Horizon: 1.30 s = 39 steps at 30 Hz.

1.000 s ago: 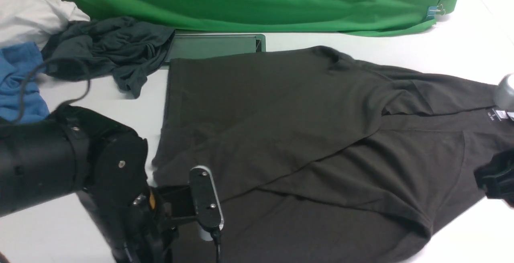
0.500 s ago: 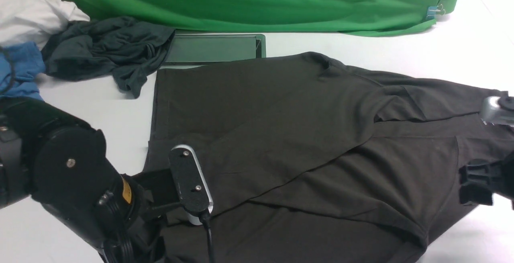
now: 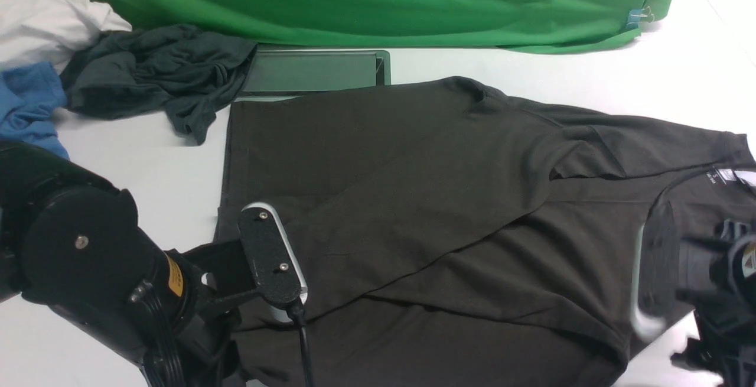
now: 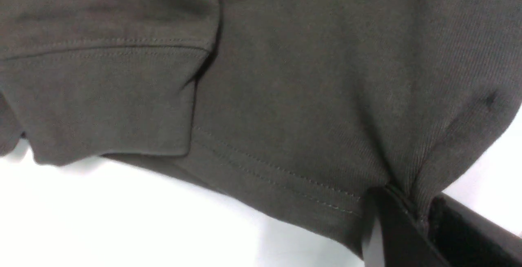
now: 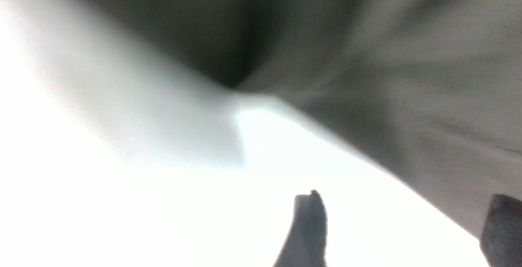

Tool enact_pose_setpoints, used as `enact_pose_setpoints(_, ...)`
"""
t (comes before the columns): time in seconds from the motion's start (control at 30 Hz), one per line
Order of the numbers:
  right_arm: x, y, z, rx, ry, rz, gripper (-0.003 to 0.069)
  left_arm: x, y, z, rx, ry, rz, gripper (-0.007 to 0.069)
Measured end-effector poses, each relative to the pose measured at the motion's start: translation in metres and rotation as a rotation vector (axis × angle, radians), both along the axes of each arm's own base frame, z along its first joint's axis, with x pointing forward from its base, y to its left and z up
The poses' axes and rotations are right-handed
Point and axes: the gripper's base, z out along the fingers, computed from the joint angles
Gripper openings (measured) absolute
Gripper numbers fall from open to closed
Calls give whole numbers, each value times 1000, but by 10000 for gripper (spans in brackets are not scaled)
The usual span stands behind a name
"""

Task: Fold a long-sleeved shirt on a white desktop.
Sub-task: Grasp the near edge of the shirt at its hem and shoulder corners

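Knit brown-black shirt (image 3: 413,198), stitched hem pinched in left tool (image 4: 420,218) (matte white desktop (image 3: 147,174)).

White desktop (image 3: 147,156) carries the shirt (image 3: 413,198), spread flat over its middle and right; at far left a crumpled grey garment (image 3: 159,74), blue garment (image 3: 26,109) and white cloth (image 3: 41,20) lie bunched together; a dark panel (image 3: 313,71) lies just beyond the shirt; green cloth (image 3: 384,3) lines the back.

Long-sleeved shirt (image 3: 413,198) as I view it: plain dark brownish-black knit, spread mostly flat on the matte white desktop (image 3: 531,74). Its neck lies toward my right and its hem toward my left. One sleeve is folded diagonally across the body.
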Motion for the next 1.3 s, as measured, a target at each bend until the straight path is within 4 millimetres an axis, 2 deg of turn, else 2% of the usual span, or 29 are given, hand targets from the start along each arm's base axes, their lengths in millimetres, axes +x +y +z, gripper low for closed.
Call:
enact_pose_setpoints(0.07, 8, 1, -6, -11, -44, 39, 592, 0, 0, 0, -1, 0, 3, 50)
enact_pose_setpoints(0.13, 16, 3, -13, -17, -76, 65, 597, 0, 0, 0, -3, 0, 4, 50)
enact_pose_setpoints(0.3, 27, 4, -29, -49, -92, 137, 580, 0, 0, 0, -1, 0, 7, 50)
enact_pose_setpoints(0.53, 32, 4, -35, -103, -79, 213, 557, 1, 1, 0, 12, -8, 4, 50)
enact_pose_setpoints(0.63, 35, 4, -37, -115, -72, 236, 481, 1, 2, 0, 16, -14, 1, 50)
enact_pose_setpoints(0.73, 34, 4, -39, -126, -52, 242, 291, 1, 2, 0, 20, -12, 0, 50)
enact_pose_setpoints(0.77, 34, 4, -40, -127, -49, 241, 278, 1, 2, 0, 20, -12, 0, 50)
enact_pose_setpoints(0.8, 33, 4, -41, -133, -30, 234, 161, 1, 2, 0, 23, -3, 9, 50)
enact_pose_setpoints(0.87, 31, 4, -41, -137, -14, 215, 76, 0, 3, 0, 27, 11, 30, 50)
enact_pose_setpoints(1.0, 27, 2, -36, -143, 4, 159, 43, -4, 5, -1, 45, 56, 73, 50)
enact_pose_setpoints(1.1, 12, -2, -27, -170, 72, 103, 42, -9, 6, 2, 44, 78, 103, 50)
enact_pose_setpoints(1.17, 6, -4, -19, -172, 75, 76, 42, -10, 7, 7, 24, 51, 127, 50)
enact_pose_setpoints(1.3, 4, -4, 1, -118, -54, 13, 40, -2, 14, 18, -19, -95, 210, 50)
